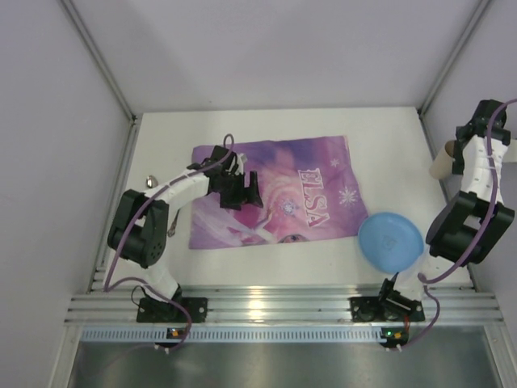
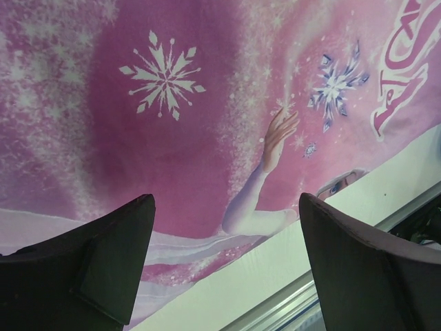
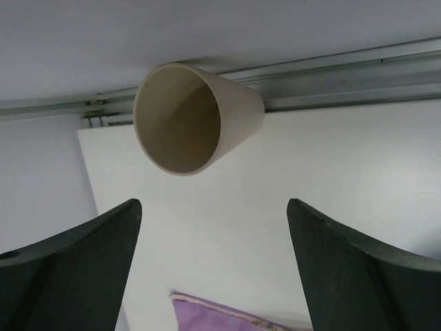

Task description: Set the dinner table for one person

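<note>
Table: plain white matte tabletop (image 1: 266, 271), filling the frame's middle.
Mat: purple "ELSA" printed placemat (image 1: 299, 190), flat, centre-left.
Plate: round blue plastic plate (image 1: 390, 240), lower right, bare; arm overlaps its right edge.
Cup: beige tapered cup (image 3: 196, 117), upper right, only its wall visible inside.
Left gripper (image 2: 226, 207): spread wide over placemat, holding nothing.
Right gripper (image 3: 213, 207): spread wide, short of cup, holding nothing.
Unclear: small shiny object (image 1: 151, 179), left edge.

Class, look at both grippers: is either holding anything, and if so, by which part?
Nothing is held. The left gripper is open over the placemat; the right gripper is open, short of the beige cup.
</note>
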### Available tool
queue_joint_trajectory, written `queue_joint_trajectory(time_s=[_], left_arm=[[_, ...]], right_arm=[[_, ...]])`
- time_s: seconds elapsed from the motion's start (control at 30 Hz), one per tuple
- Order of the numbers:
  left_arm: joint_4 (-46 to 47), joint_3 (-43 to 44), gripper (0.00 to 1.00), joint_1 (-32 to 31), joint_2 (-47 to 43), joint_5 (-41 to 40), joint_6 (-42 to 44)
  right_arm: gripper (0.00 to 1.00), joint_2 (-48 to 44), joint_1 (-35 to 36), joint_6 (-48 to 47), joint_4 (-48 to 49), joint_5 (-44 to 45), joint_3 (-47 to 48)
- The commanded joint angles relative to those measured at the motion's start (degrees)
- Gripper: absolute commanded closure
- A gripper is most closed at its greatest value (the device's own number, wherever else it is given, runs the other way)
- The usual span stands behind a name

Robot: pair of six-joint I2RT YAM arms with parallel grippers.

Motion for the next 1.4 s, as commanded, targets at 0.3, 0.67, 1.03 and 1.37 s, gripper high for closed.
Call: queue_joint_trajectory(time_s=[0.3, 0.67, 1.03, 1.37], left_arm=[[1.17, 2.11, 0.10, 0.57, 3.98, 4.23, 2.41], [1.96, -2.46, 0.11, 0.57, 2.05, 3.36, 1.79], [0.12, -4.22, 0.12, 0.57, -0.59, 2.48, 2.23], [-1.90, -1.32, 0.12, 0.48, -2.43, 2.57, 2.67]], right_arm=[[0.14, -0.42, -0.83, 8.74, 10.47, 1.59, -9.54], [0.18, 4.68, -1.54, 5.31, 12.93, 2.21, -5.77], [0.74, 5.48, -1.63, 3.38, 15.21, -2.18, -10.94], [1.00, 1.97, -2.51, -4.53, 17.49, -11.49, -5.59]])
